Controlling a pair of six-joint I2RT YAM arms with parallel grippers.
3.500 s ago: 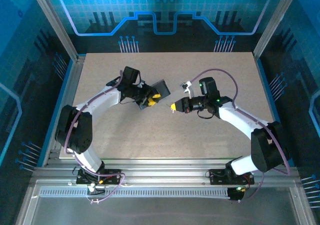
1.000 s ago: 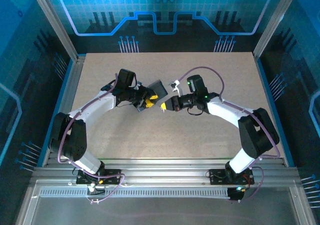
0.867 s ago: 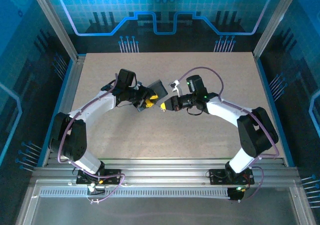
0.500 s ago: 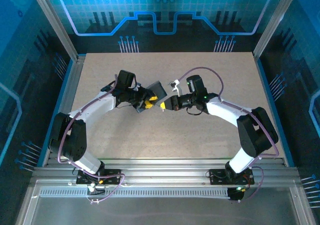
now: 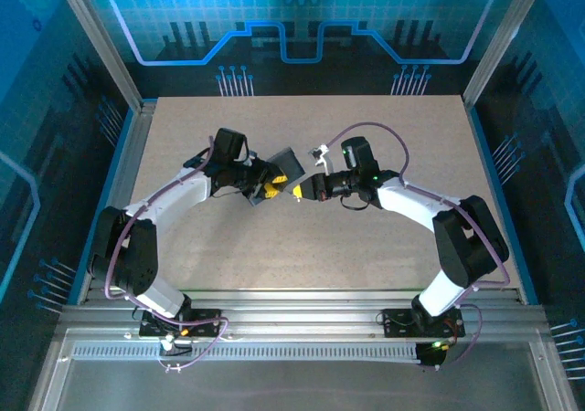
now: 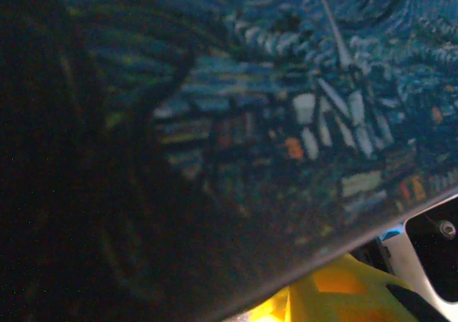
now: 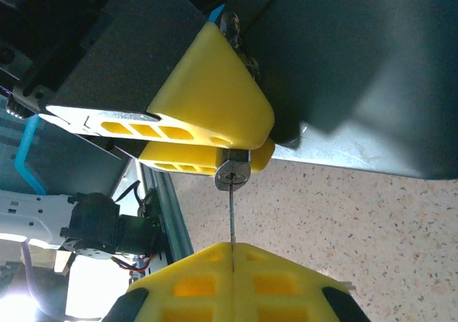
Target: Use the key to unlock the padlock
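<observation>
Pinching the key [image 7: 232, 218] edge-on, the closed right gripper [image 7: 232, 254] aimed it lengthwise into the padlock [image 7: 232, 172], itself clamped by the left gripper [image 7: 247, 147].

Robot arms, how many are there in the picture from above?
2. The left arm bends in from the left side of the table, holding the painted tin. The right arm bends in from the right. Their jaws nearly meet mid-table. Both show fully.
</observation>
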